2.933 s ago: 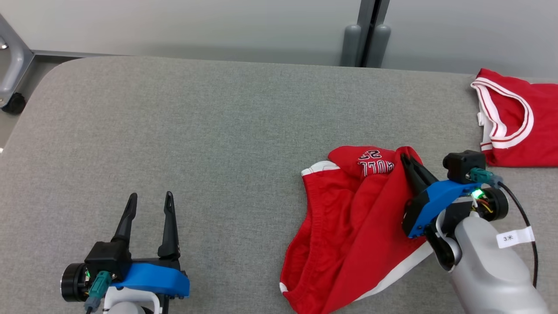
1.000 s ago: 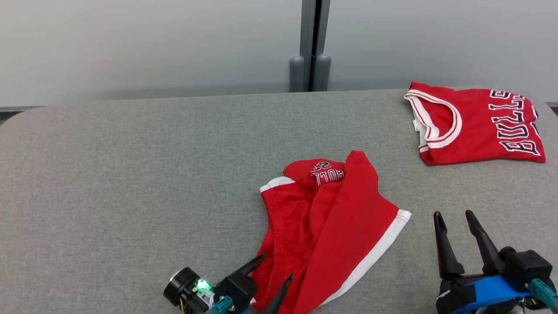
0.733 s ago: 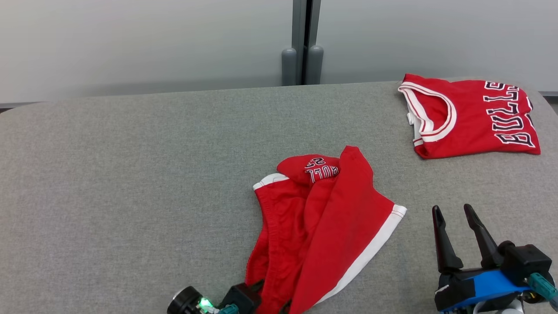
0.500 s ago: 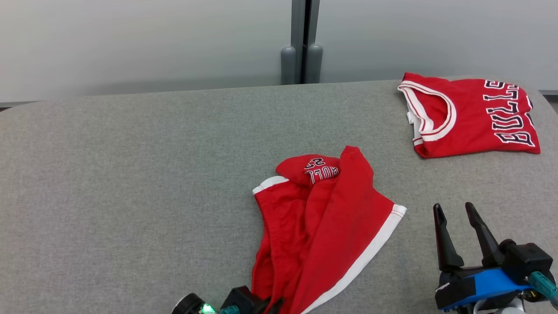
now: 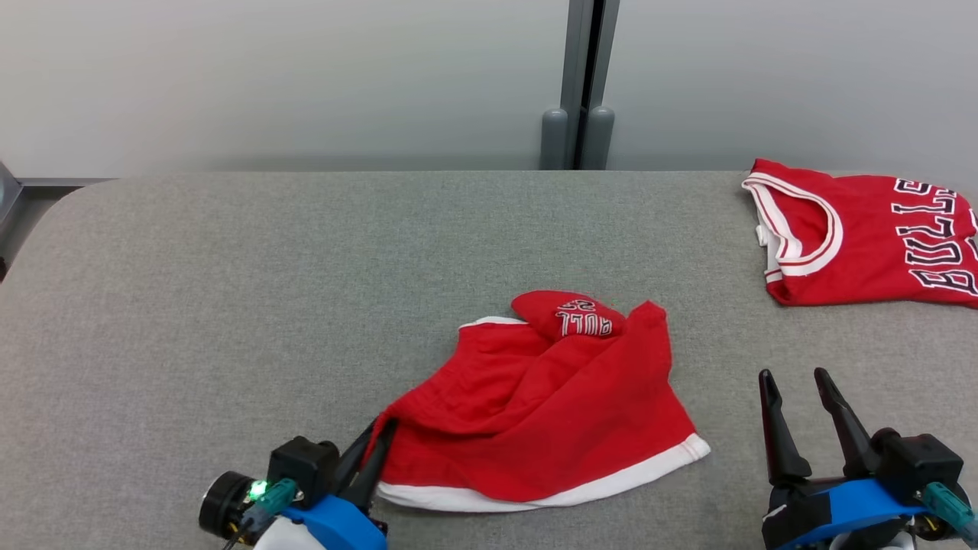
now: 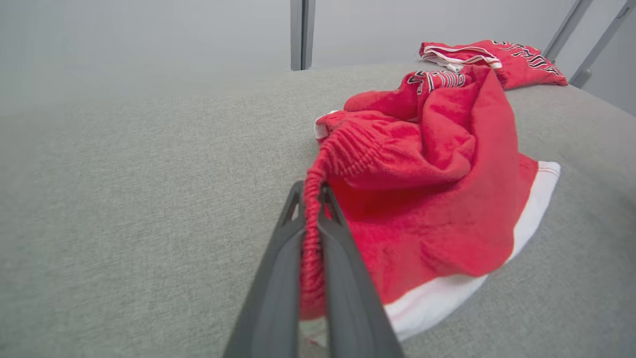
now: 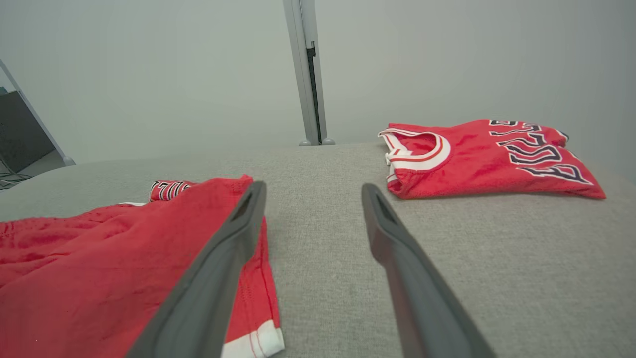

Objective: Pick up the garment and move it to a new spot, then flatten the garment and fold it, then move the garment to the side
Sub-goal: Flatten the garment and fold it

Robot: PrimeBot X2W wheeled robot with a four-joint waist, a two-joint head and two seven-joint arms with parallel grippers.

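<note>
Red fabric shorts (image 5: 535, 412) with a white hem band lie crumpled on the grey cloth-covered table (image 5: 229, 305) in the head view, a little right of the middle and near the front edge. The left gripper (image 5: 380, 431), black-fingered on a blue mount, reaches in from the lower left, its fingers pressed together on the near-left corner of the shorts. At the lower right, the right gripper (image 5: 793, 376) hangs over bare table with its fingers spread and nothing between them. A folded red jersey (image 5: 863, 252) with white trim and dark lettering rests at the far right, well away from the shorts. A grey upright post (image 5: 581, 76) stands behind the table.

From the left wrist, the left gripper (image 6: 311, 188) is clamped on the gathered elastic waistband of the shorts (image 6: 422, 199), which runs down between the two fingers. The rest of the cloth heaps up to the right on the table (image 6: 124, 199), and the jersey (image 6: 492, 54) lies beyond it.

From the right wrist, the right gripper (image 7: 313, 189) has its fingers wide apart and empty over the table (image 7: 497, 258). The shorts (image 7: 99, 258) spread out behind its left finger, and the jersey (image 7: 487, 159) lies farther off on the right.
</note>
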